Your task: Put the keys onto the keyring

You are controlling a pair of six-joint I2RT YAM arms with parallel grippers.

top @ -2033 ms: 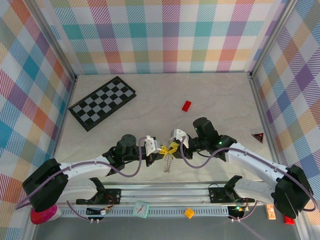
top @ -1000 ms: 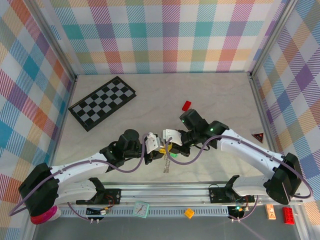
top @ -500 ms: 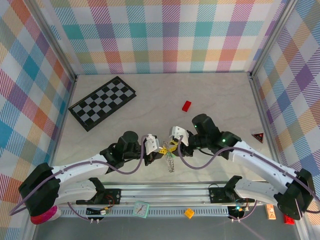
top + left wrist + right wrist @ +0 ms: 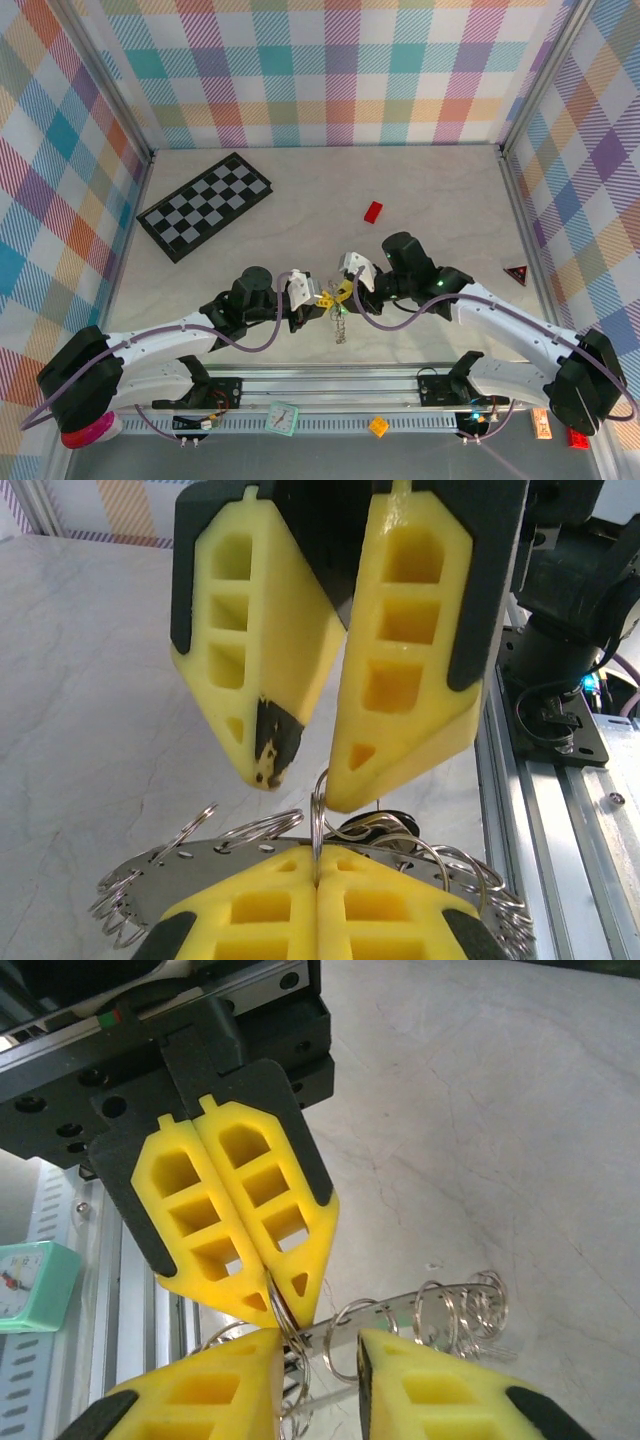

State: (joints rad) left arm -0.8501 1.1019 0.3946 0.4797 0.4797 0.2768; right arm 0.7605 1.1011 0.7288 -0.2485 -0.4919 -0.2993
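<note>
1. Top view: both arms meet over the middle of the tabletop's near edge. The left gripper and right gripper are nose to nose, with the keyring dangling under them as a thin silvery string. The chequerboard sits toward the far left corner, and the little red block is out mid-tabletop, toward the far edge. I can't pick the keys out of the bundle from up here.

2. Left wrist view: the left gripper's yellow honeycomb jaws are pressed together, clamped on the keyring. Up close it looks like a flat shiny metal strip with punched holes, bristling with springy wire loops. The right gripper's jaws hang above, tips apart, with one loop poking up between them. A dark lump among the rings might be the black key head, but I can't tell.

3. Right wrist view: the right gripper's jaws are apart, straddling the strip without squeezing it as far as I can see. The left gripper pinches a loop at its tip. The keyring's rings trail off over the pale marbled tabletop.

4. Progress, my read: mid-task. The ring is held up and steady and one loop is lined up, but I can't confirm any key is threaded. The threading looks like it's left to do.
</note>
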